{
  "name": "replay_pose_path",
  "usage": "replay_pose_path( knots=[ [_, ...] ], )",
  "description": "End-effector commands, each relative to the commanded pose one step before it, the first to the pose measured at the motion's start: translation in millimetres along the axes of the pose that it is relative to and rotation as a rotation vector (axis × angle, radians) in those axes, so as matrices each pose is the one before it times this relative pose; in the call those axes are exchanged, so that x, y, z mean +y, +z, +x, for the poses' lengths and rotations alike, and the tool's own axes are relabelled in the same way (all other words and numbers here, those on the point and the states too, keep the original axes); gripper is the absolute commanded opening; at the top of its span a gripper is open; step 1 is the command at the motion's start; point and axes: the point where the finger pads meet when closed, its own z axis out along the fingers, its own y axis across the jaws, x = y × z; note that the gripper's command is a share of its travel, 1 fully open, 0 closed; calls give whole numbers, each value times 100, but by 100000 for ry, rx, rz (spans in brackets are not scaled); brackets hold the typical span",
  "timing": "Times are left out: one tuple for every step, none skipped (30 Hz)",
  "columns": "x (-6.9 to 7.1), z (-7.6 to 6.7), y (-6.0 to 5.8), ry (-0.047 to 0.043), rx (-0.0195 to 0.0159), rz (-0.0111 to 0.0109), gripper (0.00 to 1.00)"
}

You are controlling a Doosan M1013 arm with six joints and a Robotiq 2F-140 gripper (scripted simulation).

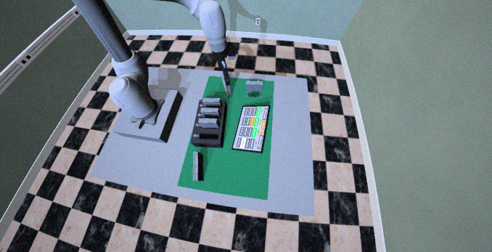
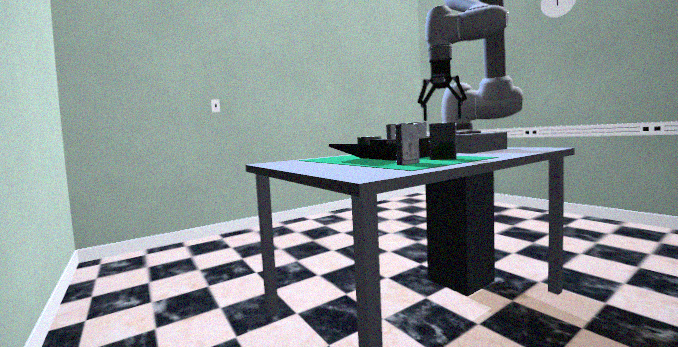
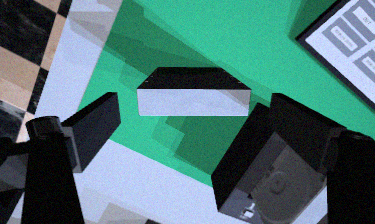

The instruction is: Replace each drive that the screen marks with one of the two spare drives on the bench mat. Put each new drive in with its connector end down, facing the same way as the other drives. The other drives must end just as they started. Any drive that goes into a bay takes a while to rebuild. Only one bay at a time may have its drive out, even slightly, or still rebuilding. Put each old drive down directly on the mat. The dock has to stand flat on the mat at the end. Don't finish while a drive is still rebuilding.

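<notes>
One gripper (image 1: pixel 228 95) (image 2: pixel 442 117) (image 3: pixel 194 108): pointing down, spread wide above the drive
Drive (image 1: pixel 196 165) (image 2: pixel 443 141) (image 3: pixel 193 102): upright on green mat (image 1: pixel 232 178) (image 2: pixel 467 159) (image 3: pixel 199 30), pale on top

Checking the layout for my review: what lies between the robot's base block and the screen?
The dock, holding three drives with one bay vacant; the top view shows it.

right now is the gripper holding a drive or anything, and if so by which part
Nothing is held. The gripper is open, its fingers spread wide above the bench with no drive clamped.
</notes>
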Motion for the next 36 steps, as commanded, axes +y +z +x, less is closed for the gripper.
replay_pose_path(
  knots=[
    [-6,39,342,13,101,29,89],
    [0,0,198,0,0,0,89],
    [0,0,0,0,0,0,89],
    [0,0,0,0,0,0,89],
    [0,0,209,0,0,0,89],
    [0,0,218,0,0,0,89],
    [0,0,227,0,0,0,89],
    [0,0,234,0,0,0,89],
    [0,0,240,0,0,0,89],
    [0,0,245,0,0,0,89],
    [0,0,249,0,0,0,89],
    [0,0,252,0,0,0,89],
    [0,0,254,0,0,0,89],
    [0,0,254,0,0,0,89],
    [0,0,254,0,0,0,89],
    [0,0,251,0,0,0,89],
    [0,-1,249,0,0,0,89],
    [0,1,244,0,0,0,89],
    [0,0,241,0,0,0,89],
    [0,0,0,0,0,0,89],
    [0,0,0,0,0,0,89],
    [0,0,234,0,0,0,89],
    [0,-1,228,0,0,0,89],
    [0,1,220,0,0,0,89],
    [0,0,212,0,0,0,89],
    [0,0,203,0,0,0,89],
    [0,0,193,0,0,0,89],
    [0,0,183,0,0,0,89],
    [0,0,172,0,0,0,89],
    [0,0,161,0,0,0,89],
    [0,0,149,0,0,0,89],
    [0,0,137,0,0,0,89],
    [0,0,125,0,0,0,89],
    [0,0,113,0,0,0,89],
    [0,0,101,0,0,0,89],
    [0,0,89,0,0,0,89]
  ],
)
